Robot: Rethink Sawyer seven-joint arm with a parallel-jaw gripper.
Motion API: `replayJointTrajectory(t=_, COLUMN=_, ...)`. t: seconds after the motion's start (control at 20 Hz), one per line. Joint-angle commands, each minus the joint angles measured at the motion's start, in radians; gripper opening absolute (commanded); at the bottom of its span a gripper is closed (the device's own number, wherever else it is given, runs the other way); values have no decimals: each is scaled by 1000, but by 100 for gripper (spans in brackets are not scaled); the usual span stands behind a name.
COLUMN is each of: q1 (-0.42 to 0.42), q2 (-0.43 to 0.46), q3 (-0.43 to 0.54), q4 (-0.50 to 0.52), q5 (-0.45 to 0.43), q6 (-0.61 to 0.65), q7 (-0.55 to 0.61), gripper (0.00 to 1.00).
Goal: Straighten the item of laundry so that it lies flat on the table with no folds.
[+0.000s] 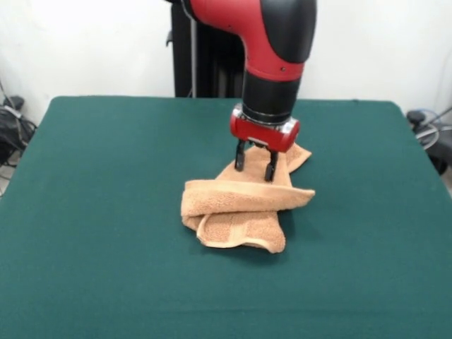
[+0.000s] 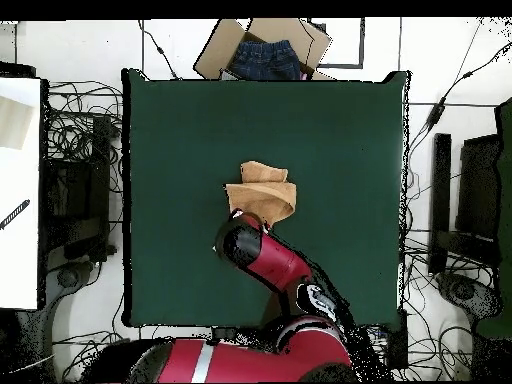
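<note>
The light orange-tan towel (image 1: 240,208) lies crumpled and folded over itself near the middle of the dark green table (image 1: 106,212). A rolled fold crosses its front and a flap sticks out toward the near side. My gripper (image 1: 255,166) points down over the towel's far part, its two black fingers apart, tips just at the cloth and holding nothing. In the overhead view the towel (image 2: 262,190) shows as a bunched shape on the table (image 2: 330,130), with the red arm covering its lower edge; the gripper is hidden under the arm there.
A cardboard box (image 2: 215,50) holding blue jeans (image 2: 265,60) stands off the table's far edge in the overhead view. Cables and black equipment lie on the floor at both sides. The robot's pedestal (image 1: 205,63) stands behind the table.
</note>
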Motion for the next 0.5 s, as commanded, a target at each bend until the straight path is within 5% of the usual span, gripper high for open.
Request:
replayJointTrajectory(t=0.05, q1=19, q2=-99, q3=-49, q4=34, q5=77, q6=187, q7=275, gripper=100)
replayJointTrajectory(t=0.5, q1=-39, q2=-96, q3=11, q4=40, q5=51, q6=153, q7=249, gripper=100)
